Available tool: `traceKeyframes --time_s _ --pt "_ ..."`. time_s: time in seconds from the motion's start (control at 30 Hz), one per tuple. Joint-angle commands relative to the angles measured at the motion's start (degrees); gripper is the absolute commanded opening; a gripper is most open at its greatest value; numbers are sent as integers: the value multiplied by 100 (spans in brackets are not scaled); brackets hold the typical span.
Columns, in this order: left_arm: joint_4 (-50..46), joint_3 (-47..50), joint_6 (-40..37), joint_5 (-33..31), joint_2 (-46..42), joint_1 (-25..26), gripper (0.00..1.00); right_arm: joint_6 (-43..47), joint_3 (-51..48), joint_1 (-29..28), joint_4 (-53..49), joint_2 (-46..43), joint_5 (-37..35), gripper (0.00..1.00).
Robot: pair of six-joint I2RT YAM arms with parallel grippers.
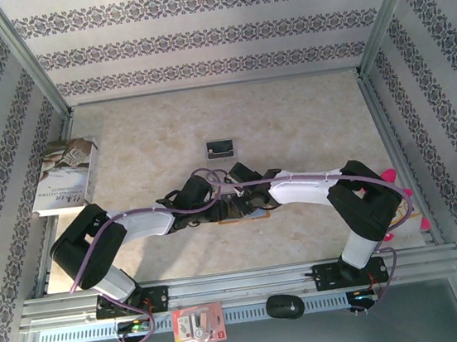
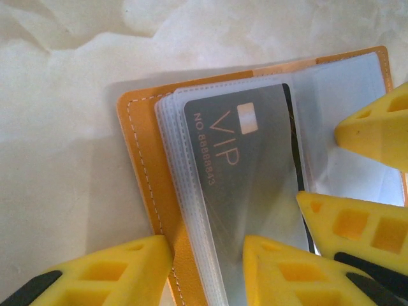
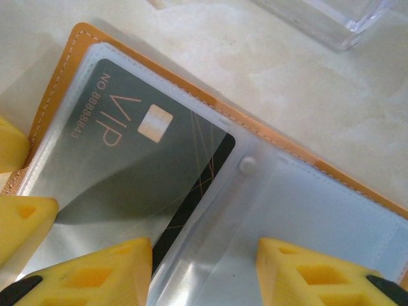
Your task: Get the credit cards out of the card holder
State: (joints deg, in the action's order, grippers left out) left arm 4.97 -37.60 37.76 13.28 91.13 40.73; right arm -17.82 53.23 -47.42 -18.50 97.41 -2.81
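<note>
Both arms meet over the card holder (image 1: 237,210), which lies opened flat on the worktop (image 1: 314,119).

- **Left claw:** The left claw (image 2: 204,248) stands spread. One tip sits outside the holder's stitched edge and the other on the sleeve over the VIP card (image 2: 248,178).
- **Right claw:** The right claw (image 3: 204,245) is spread too. Its tips rest on the holder's clear pockets, pinching nothing.

The step in hand looks like freeing that sleeved card. It would go best with one claw pinning the leather flat while the other nips only the card's darker edge strip, which seems to poke out of its pocket. The pull should run across the card's width rather than upward, so the floppy plastic stays behind.

The holder is orange-tan leather with pale stitching, carrying a stack of clear sleeves (image 2: 182,191). The card inside is dark grey, lettered "VIP" over a number, with a small pale chip (image 2: 247,118). A black card (image 1: 220,148) lies in a clear plastic container beyond the holder's far side, likely one already out.
</note>
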Motion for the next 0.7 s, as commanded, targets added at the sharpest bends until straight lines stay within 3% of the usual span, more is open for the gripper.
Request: traceKeyframes --time_s 0.0,0.47,0.67 --pt "-787 315 24 -227 326 -91 38 -91 -98 -57 -301 147 -466 47" --pt "-732 386 50 -233 309 -92 39 -285 -316 -57 -582 -506 -1292 48" --pt "-717 390 61 -228 344 -92 38 -268 -246 -33 -432 -1240 -767 49"
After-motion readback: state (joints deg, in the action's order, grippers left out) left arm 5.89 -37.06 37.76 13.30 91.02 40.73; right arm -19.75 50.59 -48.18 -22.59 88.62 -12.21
